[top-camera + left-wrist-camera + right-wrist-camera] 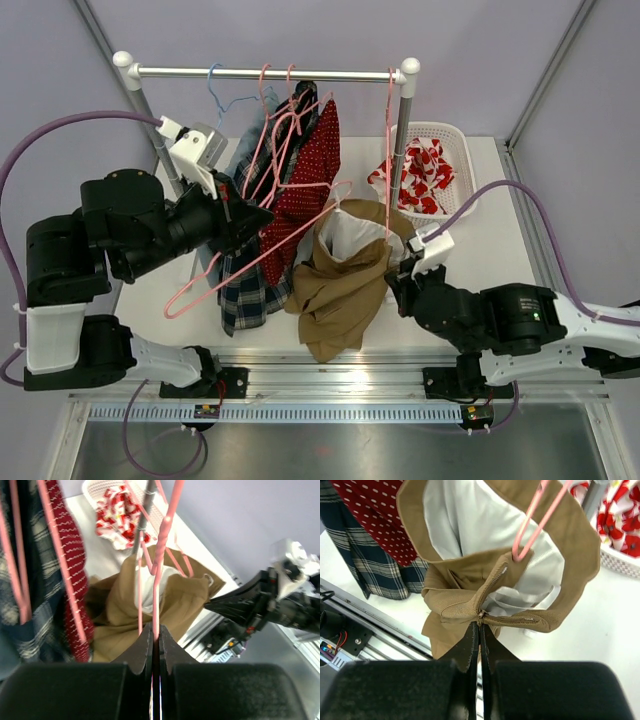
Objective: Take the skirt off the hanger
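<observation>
Drooping at the middle of the top view, the skirt (340, 285) is soft, light cloth that will likely sag and snag. Its firmer waistband by the zip looks the best hold. The right gripper (480, 627) is clamped there, and the left gripper (156, 630) is clamped on the pink hanger (162, 550). Upper right, the basket (432, 127) holds 1 red-and-white cloth (425, 170).
</observation>
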Tool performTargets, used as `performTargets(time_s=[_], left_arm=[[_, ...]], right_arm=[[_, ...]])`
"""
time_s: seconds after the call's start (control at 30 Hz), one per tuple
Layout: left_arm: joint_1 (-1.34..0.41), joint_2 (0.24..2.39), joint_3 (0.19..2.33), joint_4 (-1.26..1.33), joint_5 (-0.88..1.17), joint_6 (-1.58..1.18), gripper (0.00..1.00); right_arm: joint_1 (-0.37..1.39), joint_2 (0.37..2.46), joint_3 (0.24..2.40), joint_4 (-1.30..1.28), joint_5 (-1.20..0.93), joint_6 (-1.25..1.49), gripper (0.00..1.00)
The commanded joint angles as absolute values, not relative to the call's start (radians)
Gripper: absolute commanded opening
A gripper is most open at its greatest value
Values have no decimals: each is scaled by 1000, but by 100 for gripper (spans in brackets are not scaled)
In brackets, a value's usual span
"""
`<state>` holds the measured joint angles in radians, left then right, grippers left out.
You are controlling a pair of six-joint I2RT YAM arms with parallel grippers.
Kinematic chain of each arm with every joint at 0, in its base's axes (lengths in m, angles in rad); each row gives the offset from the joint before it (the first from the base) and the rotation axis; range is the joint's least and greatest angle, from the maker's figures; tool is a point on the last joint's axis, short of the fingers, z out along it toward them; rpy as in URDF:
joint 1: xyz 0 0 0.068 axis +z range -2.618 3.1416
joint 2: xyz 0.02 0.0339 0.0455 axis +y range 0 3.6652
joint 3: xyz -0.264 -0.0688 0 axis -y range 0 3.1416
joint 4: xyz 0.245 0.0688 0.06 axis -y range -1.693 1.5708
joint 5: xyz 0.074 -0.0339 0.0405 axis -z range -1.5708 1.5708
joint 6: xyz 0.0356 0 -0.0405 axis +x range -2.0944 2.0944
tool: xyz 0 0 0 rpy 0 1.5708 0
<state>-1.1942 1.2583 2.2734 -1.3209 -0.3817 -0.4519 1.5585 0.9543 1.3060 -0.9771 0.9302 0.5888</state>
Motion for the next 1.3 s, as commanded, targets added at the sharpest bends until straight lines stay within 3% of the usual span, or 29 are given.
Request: performTargets(time_s=[0.0, 0.13, 0.3, 0.37, 0.6, 0.73, 0.83, 0.97, 1.27], left_arm=[[-1198, 1279, 2348, -1135, -243, -411, 0], [-1198, 1339, 2357, -1300, -253, -535, 0], [-1213, 1261, 1934, -1488, -443, -705, 0], [-1239, 1238, 1870, -1531, -451, -773, 0], [-1333, 1115, 1655, -1549, -290, -819, 0], [-1338, 1092, 1673, -1551, -236, -789, 0], [-1338, 1063, 1759, -1551, -244, -781, 0], [-1338, 1063, 1946, -1549, -247, -753, 0], [-1336, 1196, 2137, -1539, -425, -686, 0]], right_arm=[[1557, 896, 1258, -1034, 966, 745, 0], [1557, 894, 1291, -1032, 980, 735, 0], [1557, 951, 1388, -1008, 992, 646, 0], [1557, 972, 1404, -1014, 1002, 637, 0], [1557, 936, 1362, -1006, 1009, 656, 0], [1557, 904, 1339, -1041, 1023, 705, 0], [1557, 919, 1361, -1274, 1099, 843, 0], [1555, 920, 1382, -1625, 1169, 1292, 0], [1554, 805, 1344, -1623, 1167, 1335, 0]])
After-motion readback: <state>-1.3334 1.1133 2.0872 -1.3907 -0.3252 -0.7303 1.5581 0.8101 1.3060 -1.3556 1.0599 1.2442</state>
